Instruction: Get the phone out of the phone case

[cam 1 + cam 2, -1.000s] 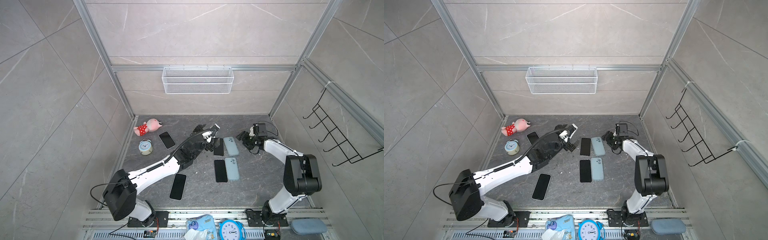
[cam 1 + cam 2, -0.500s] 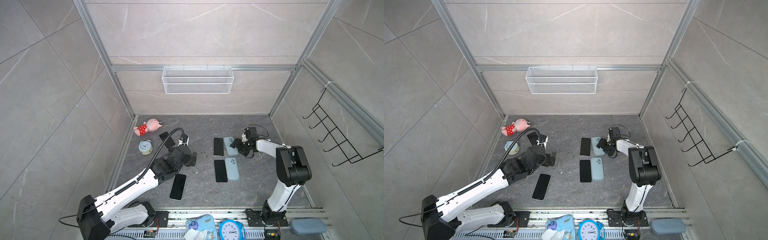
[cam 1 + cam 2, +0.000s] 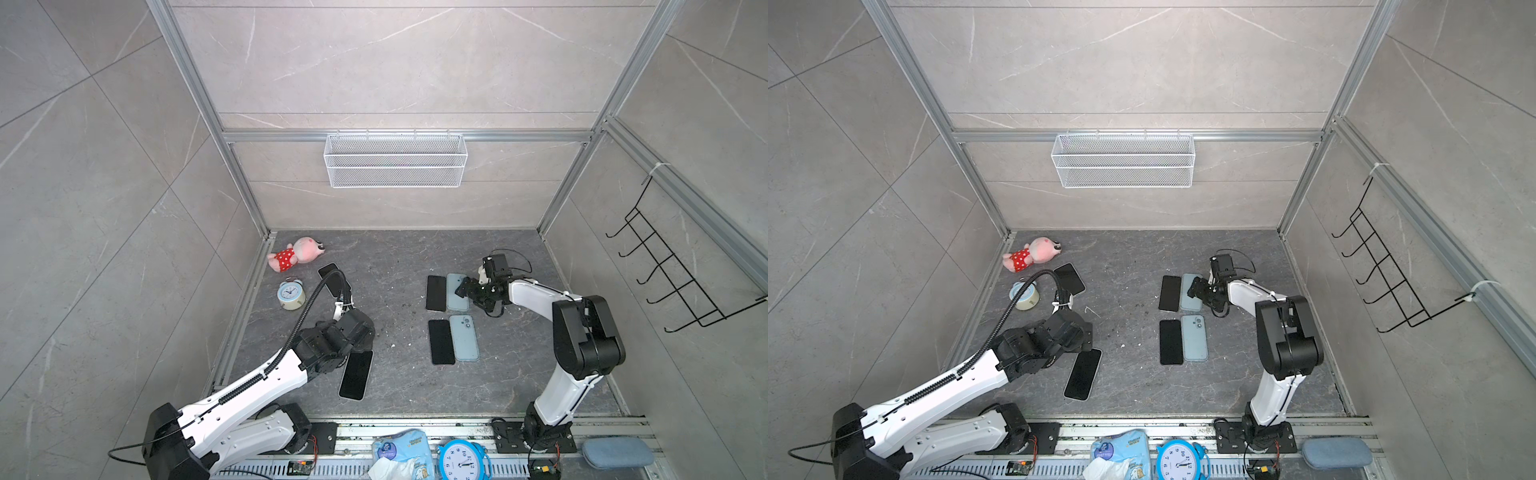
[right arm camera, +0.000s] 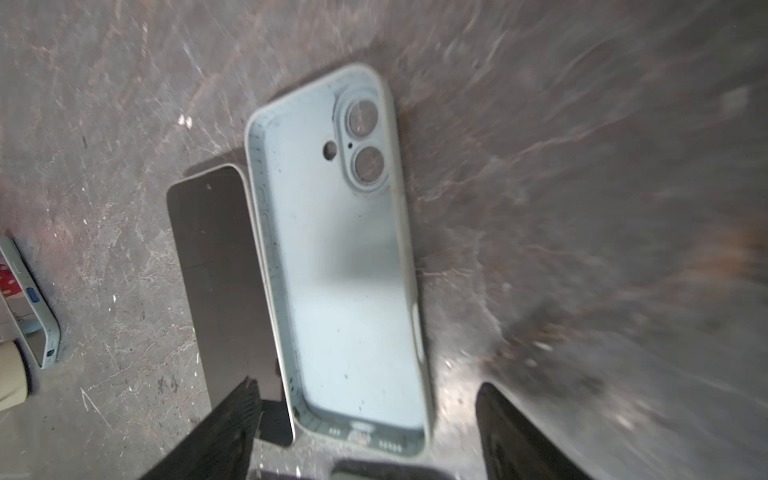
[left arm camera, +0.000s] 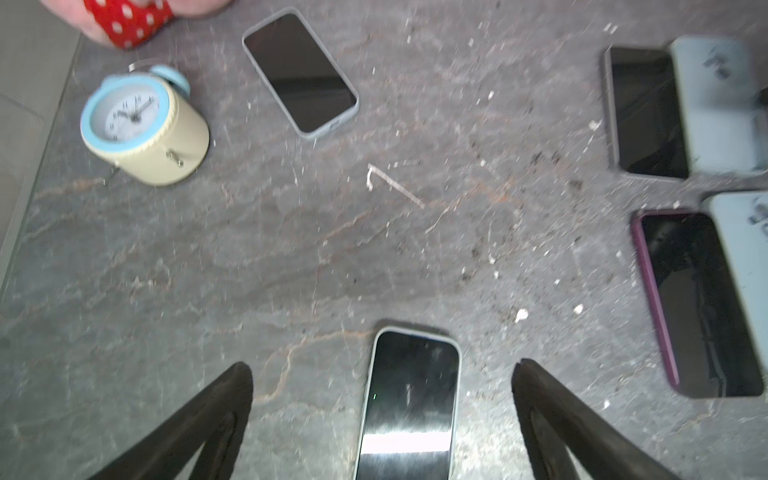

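Two bare phones [image 3: 436, 293] beside empty cases [image 4: 345, 270]; two cased phones [image 3: 356, 375] remain. Left gripper [image 5: 381, 366] and right gripper [image 4: 368, 386] both spread wide, empty.

left arm [image 3: 257, 382] stretched low, near-left | left gripper [image 5: 382, 368] jaws wide apart | right arm [image 3: 540, 293] elbow up, reaching far-centre | right gripper [image 4: 368, 387] jaws apparently apart, view blurred

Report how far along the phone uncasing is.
Done: the far phone lies beside its empty far case, and the near phone beside the near case. In hand: nothing gripped; the open right gripper hangs over the far case, the open left gripper over a cased phone. Left: that one and the second cased phone.
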Robot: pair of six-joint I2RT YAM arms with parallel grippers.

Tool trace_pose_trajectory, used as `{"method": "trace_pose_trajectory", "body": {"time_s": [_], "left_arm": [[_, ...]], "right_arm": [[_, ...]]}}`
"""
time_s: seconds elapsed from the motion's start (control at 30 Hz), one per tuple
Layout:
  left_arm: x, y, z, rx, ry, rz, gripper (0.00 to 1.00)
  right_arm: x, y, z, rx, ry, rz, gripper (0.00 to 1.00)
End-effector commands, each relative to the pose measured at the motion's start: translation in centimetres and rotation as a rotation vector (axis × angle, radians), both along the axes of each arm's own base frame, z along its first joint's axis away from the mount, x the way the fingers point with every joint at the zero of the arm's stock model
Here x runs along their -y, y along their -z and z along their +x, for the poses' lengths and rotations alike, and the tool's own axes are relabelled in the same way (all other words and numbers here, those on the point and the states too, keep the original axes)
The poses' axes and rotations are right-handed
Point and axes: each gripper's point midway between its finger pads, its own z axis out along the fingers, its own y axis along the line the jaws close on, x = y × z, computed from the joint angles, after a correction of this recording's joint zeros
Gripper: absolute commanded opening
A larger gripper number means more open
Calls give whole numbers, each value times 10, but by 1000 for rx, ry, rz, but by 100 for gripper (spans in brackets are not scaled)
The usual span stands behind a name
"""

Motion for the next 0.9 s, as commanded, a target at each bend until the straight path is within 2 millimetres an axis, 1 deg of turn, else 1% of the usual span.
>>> {"method": "trace_pose_trajectory", "body": {"time_s": [0.0, 0.07, 0.13, 0.23, 0.3, 0.4, 0.43, 0.57, 0.63, 0.7, 0.77, 0.87], "left_arm": [[0, 27, -27, -124, -10, 29, 100], [-1, 40, -39, -174, -14, 78, 100], [-3, 52, -48, -213, -21, 125, 100], [3, 73, -60, -303, 8, 165, 100], [5, 84, -67, -347, 25, 193, 100], [6, 97, -74, -397, 51, 205, 100], [6, 101, -76, -408, 56, 210, 100], [11, 123, -82, -473, 88, 204, 100], [13, 133, -84, -503, 97, 182, 100], [10, 140, -83, -515, 87, 168, 100], [3, 144, -80, -521, 70, 167, 100], [2, 146, -77, -527, 70, 150, 100]], "right_arm": [[21, -47, -11, 99, 17, -109, 87], [18, -74, -21, 155, -15, -117, 88], [4, -99, -34, 209, -77, -118, 91], [-26, -133, -59, 288, -187, -92, 94], [-47, -148, -76, 317, -252, -60, 94], [-67, -163, -93, 344, -305, -16, 96], [-76, -168, -99, 360, -325, 2, 100], [-104, -180, -118, 391, -403, 9, 100], [-113, -184, -125, 403, -429, -4, 100], [-120, -187, -132, 414, -451, -16, 100], [-126, -191, -137, 426, -469, -18, 100], [-132, -195, -142, 436, -486, -13, 100]]}}
